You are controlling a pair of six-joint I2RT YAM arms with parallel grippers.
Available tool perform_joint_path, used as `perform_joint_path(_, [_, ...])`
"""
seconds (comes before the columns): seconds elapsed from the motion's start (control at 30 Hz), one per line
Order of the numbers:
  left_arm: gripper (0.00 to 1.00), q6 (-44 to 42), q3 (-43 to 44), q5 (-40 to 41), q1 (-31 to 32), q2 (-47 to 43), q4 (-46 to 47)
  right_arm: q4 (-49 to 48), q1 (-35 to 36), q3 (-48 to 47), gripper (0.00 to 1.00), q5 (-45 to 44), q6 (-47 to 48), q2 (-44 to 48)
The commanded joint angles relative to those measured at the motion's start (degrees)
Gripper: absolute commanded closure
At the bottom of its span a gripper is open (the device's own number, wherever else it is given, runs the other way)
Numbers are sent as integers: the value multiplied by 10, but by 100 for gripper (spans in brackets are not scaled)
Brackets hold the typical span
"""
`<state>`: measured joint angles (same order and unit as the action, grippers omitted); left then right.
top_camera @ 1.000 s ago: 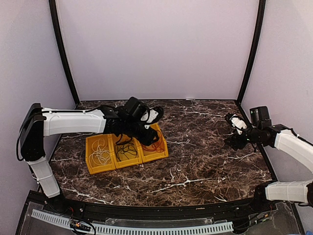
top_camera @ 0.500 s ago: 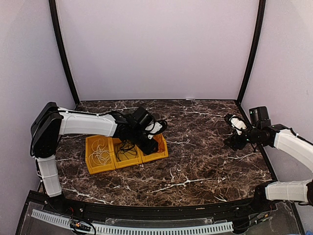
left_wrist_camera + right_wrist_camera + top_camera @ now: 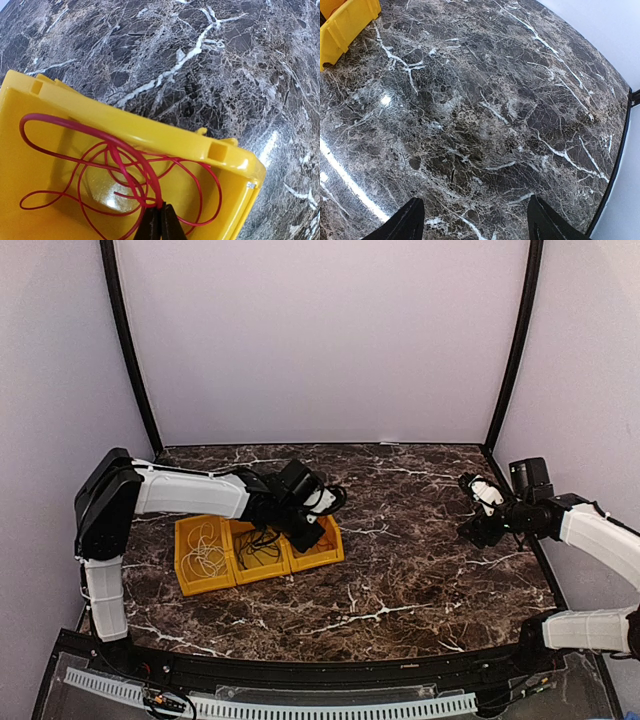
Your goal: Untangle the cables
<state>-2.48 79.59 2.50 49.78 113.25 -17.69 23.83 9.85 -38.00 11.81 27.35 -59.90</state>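
Red cable point(image 3: 125, 165): loose coil in the end yellow bin point(image 3: 150, 132), beside those holding black cable point(image 3: 262, 545) and white cable point(image 3: 207, 550)
Left hand point(image 3: 160, 225): closed tight, several red strands apparently pinched at its tips
Right hand point(image 3: 477, 227): fingers spread wide, empty, over the table point(image 3: 485, 100), well apart
Handling: raise slowly, straight up; loops may snag the bin wall or drag the bin along
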Motion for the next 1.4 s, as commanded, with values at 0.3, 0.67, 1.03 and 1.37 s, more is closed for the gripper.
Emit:
perform_joint_path(0.3, [71, 18, 51, 58, 0, 1, -56, -8, -2, 3, 27, 3, 3, 3])
perform_joint_path(0.67, [49, 41, 13, 133, 0, -207, -59, 22, -2, -89, 7, 52, 10, 9])
perform_joint_path(1.03, [41, 122, -33, 216, 0, -369, -101, 0, 0, -279, 1, 96, -120, -46])
perform_joint_path(1.37, [25, 180, -121, 339, 0, -592, -44, -69, 2, -300, 2, 58, -212, -13])
